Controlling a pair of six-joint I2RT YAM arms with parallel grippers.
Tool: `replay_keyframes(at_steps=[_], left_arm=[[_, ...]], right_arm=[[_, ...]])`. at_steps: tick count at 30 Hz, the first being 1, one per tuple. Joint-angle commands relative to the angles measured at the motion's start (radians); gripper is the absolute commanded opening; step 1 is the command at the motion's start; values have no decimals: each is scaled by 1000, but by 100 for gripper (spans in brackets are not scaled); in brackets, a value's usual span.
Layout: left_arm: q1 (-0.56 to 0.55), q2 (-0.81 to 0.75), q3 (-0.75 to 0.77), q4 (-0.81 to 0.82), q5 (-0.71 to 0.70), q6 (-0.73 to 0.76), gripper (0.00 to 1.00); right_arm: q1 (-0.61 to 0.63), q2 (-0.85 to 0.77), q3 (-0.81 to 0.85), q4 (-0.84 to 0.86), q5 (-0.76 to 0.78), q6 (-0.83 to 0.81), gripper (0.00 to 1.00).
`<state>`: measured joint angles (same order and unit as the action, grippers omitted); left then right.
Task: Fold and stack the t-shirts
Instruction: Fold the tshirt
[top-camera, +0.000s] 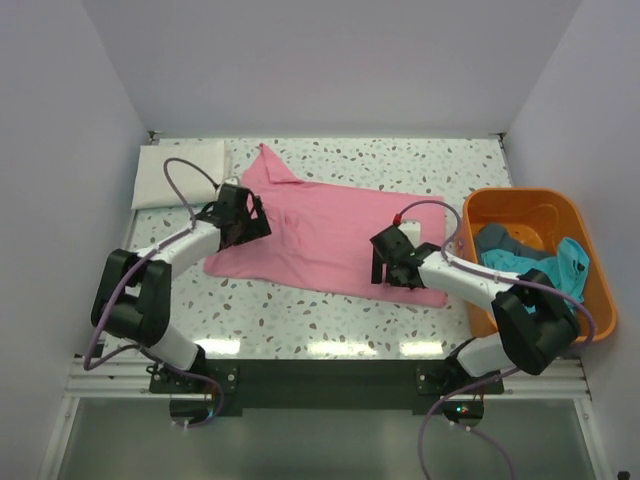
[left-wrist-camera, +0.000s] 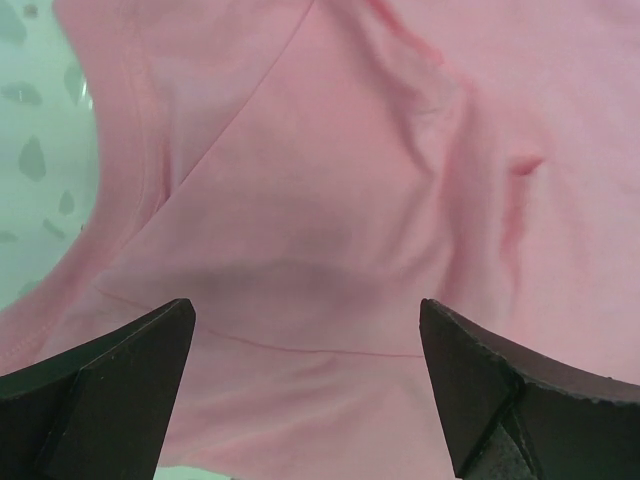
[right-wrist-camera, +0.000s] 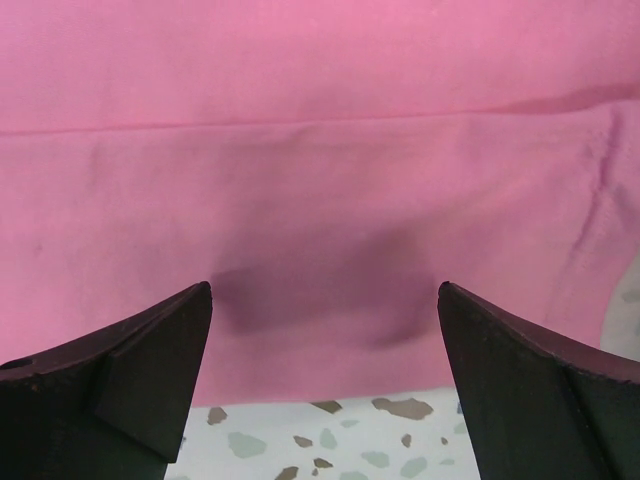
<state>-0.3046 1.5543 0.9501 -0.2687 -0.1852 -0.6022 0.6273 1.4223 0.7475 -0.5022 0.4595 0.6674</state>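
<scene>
A pink t-shirt (top-camera: 330, 228) lies spread across the middle of the table, one sleeve pointing to the back. It fills the left wrist view (left-wrist-camera: 330, 180) and the right wrist view (right-wrist-camera: 320, 150). My left gripper (top-camera: 250, 222) is open, low over the shirt's left end by a sleeve seam (left-wrist-camera: 306, 352). My right gripper (top-camera: 385, 262) is open over the shirt's near right hem (right-wrist-camera: 325, 345), both fingertips just inside its edge. A white t-shirt (top-camera: 178, 172) lies folded at the back left. A teal t-shirt (top-camera: 572, 264) and a grey t-shirt (top-camera: 500, 240) lie in the basket.
An orange plastic basket (top-camera: 520, 205) stands at the right edge of the speckled table (top-camera: 300, 318). White walls close in the left, back and right sides. The arms' bases sit on the black rail at the near edge.
</scene>
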Motion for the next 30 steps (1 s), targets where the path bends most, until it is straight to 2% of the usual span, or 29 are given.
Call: replay_keyframes(at_steps=[1, 4, 8, 12, 16, 23, 28, 30], left_arm=[[24, 32, -94, 36, 56, -53, 100], [24, 18, -174, 52, 76, -62, 100], [24, -6, -235, -38, 36, -108, 100], [24, -129, -341, -160, 50, -165, 100], [24, -267, -381, -306, -58, -232, 100], [10, -414, -484, -358, 23, -289, 100], [-24, -525, -436, -423, 41, -312, 100], [-25, -557, -375, -423, 35, -291, 100]], right_arm=[[-3, 30, 30, 103, -42, -34, 99], [-3, 58, 1, 119, -76, -16, 99], [-3, 43, -69, 139, -100, 15, 99], [-1, -23, -144, 137, -131, 43, 99], [-1, -81, -223, 151, -214, 57, 99], [0, -220, -280, 10, -265, 144, 99], [0, -339, -301, -38, -274, 173, 99], [0, -388, -275, -77, -231, 164, 99]])
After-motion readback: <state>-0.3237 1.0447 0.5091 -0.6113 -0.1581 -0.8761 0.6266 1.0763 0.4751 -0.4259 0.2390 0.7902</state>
